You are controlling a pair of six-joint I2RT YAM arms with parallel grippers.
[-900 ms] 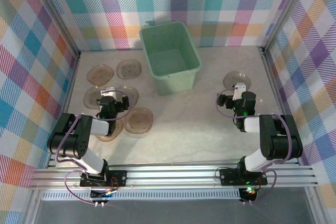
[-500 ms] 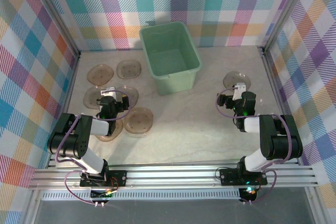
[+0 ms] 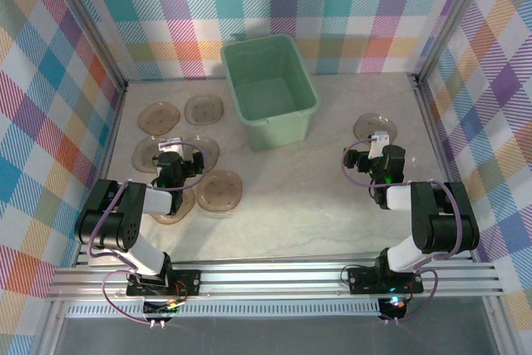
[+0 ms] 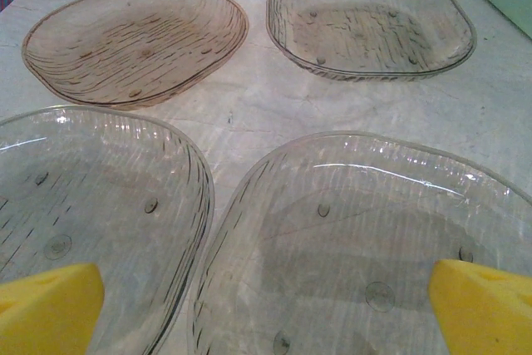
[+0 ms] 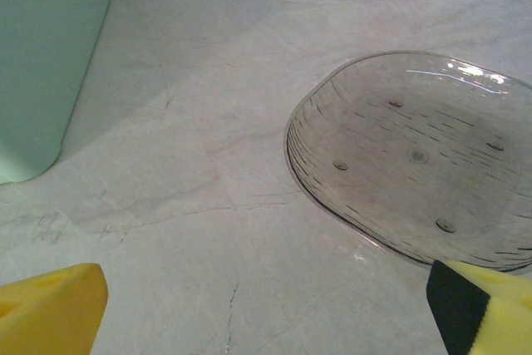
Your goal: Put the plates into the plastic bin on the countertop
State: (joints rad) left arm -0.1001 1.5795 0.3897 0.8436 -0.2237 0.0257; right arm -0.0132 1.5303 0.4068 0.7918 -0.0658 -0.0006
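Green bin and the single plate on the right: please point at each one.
green bin [image 3: 281, 132], top external view, front wall.
single plate [image 5: 416, 155], right wrist view, middle of its floor.
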